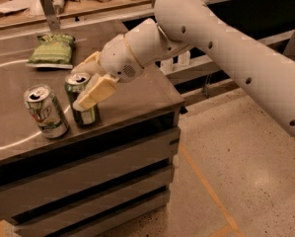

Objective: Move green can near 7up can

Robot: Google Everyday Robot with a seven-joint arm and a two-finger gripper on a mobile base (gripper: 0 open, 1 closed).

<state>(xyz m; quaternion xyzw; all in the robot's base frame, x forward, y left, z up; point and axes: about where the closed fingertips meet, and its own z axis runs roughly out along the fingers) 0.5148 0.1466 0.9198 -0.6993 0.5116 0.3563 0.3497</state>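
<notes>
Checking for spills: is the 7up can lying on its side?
No, the 7up can stands upright beside the green can, where the gripper is.

Dark brown counter (137,90) with grey slatted front panels bore a pale curved line (9,65); my gripper (82,85) was above its front left part. Behind stood a cluttered wooden workbench (88,6). An orange tape line (206,186) crossed the speckled beige floor (255,191).

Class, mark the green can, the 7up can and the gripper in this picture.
green can (89,117), camera view, lower body.
7up can (46,113), camera view, logo side.
gripper (79,87), camera view, between fingertips, clamped around the green can.
</notes>
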